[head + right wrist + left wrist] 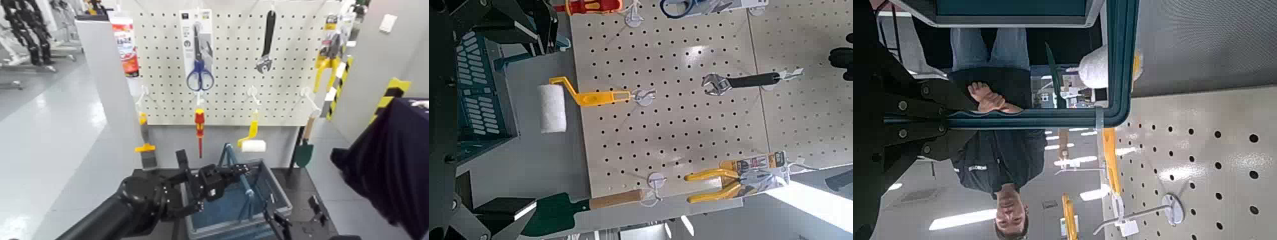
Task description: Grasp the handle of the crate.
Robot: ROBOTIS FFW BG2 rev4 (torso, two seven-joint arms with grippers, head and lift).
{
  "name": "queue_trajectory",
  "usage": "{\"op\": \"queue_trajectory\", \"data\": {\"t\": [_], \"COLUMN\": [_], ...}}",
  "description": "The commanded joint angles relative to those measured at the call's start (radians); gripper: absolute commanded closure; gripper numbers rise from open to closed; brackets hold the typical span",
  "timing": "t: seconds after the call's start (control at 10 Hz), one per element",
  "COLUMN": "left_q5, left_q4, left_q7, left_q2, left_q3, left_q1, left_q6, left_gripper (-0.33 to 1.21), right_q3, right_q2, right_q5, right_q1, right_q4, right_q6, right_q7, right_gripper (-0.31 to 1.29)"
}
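left arm (137, 203) comes in from the lower left, reaching forward and across the crate's left rim. scraper (145, 143) hangs beyond it on the left, then screwdriver (200, 124) beyond the crate. left gripper (240, 170) is above the crate, shut on the handle (247, 184), fingers touching the bar. handle stands up as a hoop over the crate, running out of the grip to a rounded corner in the left wrist view. crate (278, 185) sits upright on the dark table (305, 187), blue inside showing under the arm. paint roller (254, 146) hangs beyond the crate, trowel (304, 153) farther right. right gripper (297, 214) is low at the crate's near right side, fingers wide apart, off the handle.
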Motion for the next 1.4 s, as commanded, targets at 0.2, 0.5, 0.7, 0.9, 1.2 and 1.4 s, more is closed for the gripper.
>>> {"op": "queue_trajectory", "data": {"t": [0.2,0.5,0.7,0.9,1.2,1.4], "left_q5": [0.0,0.0,0.0,-0.002,-0.002,-0.002], "left_q4": [-0.032,-0.08,-0.16,-0.23,-0.327,-0.401], "left_q7": [-0.004,-0.008,-0.007,0.002,0.047,0.065], "left_q2": [0.008,0.023,0.045,0.065,0.085,0.103], "left_q3": [0.009,0.026,0.052,0.09,0.144,0.168], "left_q1": [0.027,0.059,0.103,0.149,0.215,0.265], "left_q6": [0.01,0.027,0.041,0.053,0.073,0.079], "left_gripper": [1.14,1.14,1.14,1.14,1.14,1.14], "right_q3": [-0.006,-0.009,-0.012,-0.013,-0.013,-0.018], "right_q2": [0.003,0.006,0.007,0.009,0.01,0.012], "right_q5": [0.002,0.005,0.009,0.011,0.014,0.015], "right_q1": [0.004,0.009,0.012,0.012,0.013,0.016], "right_q4": [0.0,0.0,0.0,0.0,0.0,0.0], "right_q6": [0.002,0.005,0.012,0.017,0.021,0.021], "right_q7": [0.0,-0.002,-0.002,-0.003,-0.006,-0.006], "right_gripper": [0.14,0.14,0.14,0.14,0.14,0.14]}}
